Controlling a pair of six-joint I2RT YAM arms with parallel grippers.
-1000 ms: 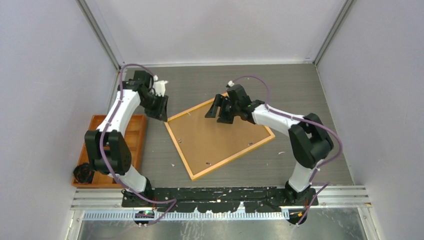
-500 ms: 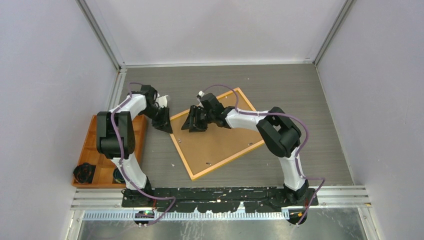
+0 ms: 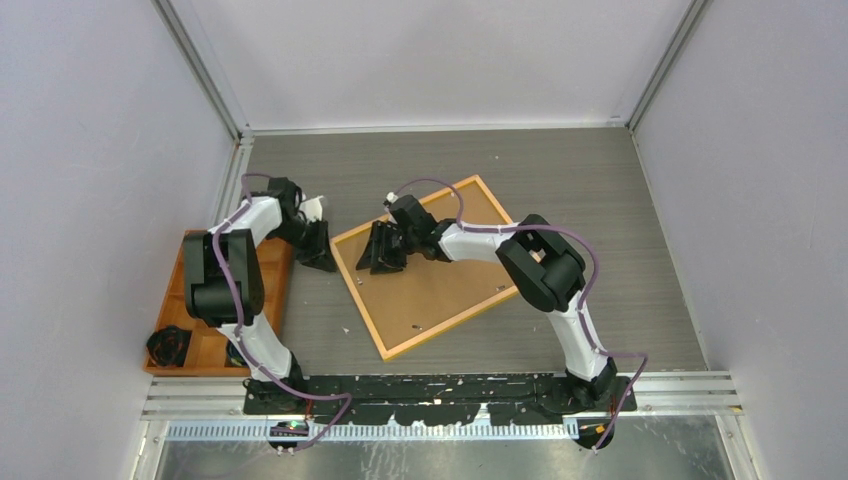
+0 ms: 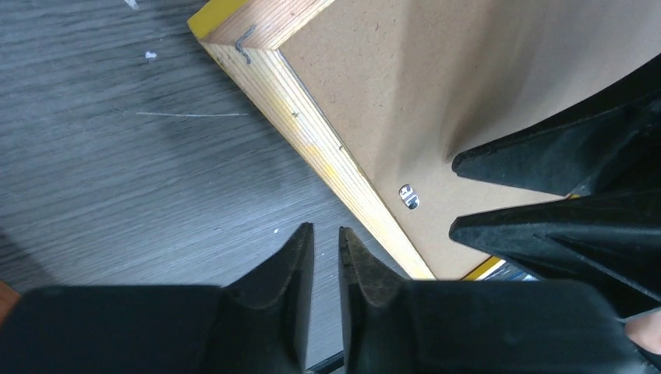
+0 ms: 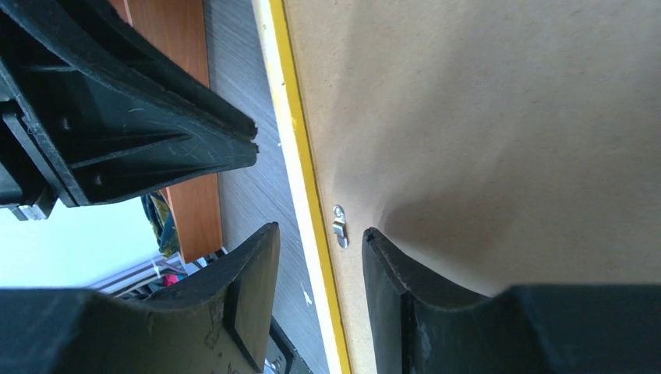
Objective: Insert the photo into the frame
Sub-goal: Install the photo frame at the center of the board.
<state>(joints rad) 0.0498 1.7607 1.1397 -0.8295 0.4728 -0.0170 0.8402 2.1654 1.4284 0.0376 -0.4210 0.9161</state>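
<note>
A grey wood-grain table point(image 3: 620, 230) sits inside plain pale walls point(image 3: 450, 60), seen from above, with two black-and-white robot arms bolted at its near edge. A large, thin rectangular picture frame point(image 3: 430, 300) lies flat and face down at the middle of the table, turned diagonally, in the same place as a second ago. Its brown backing board point(image 4: 468, 70) faces up, bordered by pale wood back edges, and a sliver of the bright yellow front point(image 4: 210, 12) shows beneath. The arms have changed. The right arm has folded in and swung left, so the right gripper point(image 5: 316, 234), which was over the frame's far corner, is now at its left edge. The left gripper point(image 4: 326, 230) has drawn back toward the near side and sits low over bare table just beside the frame's left corner, close to the right gripper but apart from it. The right gripper is partly open and holds nothing. Its two fingers stand either side of a small silver metal clip point(image 5: 339, 225) on the backing board, and whether they touch the frame cannot be told. The left gripper is all but closed, with only a thin slit between its fingers and nothing in it. At the table's left edge an orange compartment tray point(image 3: 275, 270) lies partly under the left arm, with a black coiled bundle point(image 3: 168, 345) in its near left compartment.
</note>
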